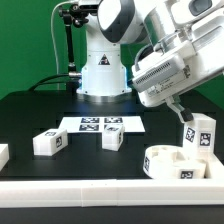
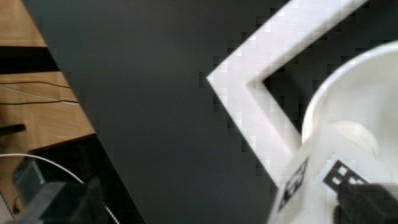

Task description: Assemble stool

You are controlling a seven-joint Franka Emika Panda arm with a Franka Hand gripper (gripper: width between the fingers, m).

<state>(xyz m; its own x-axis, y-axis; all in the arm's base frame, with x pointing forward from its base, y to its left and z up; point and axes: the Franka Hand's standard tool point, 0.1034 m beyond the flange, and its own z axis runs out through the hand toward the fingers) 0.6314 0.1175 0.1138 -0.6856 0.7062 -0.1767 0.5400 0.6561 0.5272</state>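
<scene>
Exterior view alone, marker board [image 1: 100,124], loose leg [image 1: 113,139] beside it, wrist view, fingers [image 2: 50,205] spread wide, seat [image 2: 356,100] close by

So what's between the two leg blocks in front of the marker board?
Nothing: the exterior view shows bare table between one leg block and the other leg block; the marker board sits behind the gap.

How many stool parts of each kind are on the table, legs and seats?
Block legs: 3
Round seat: 1
Total: 4
White piece cut off at the exterior view's left edge: unclear, not counted.
</scene>
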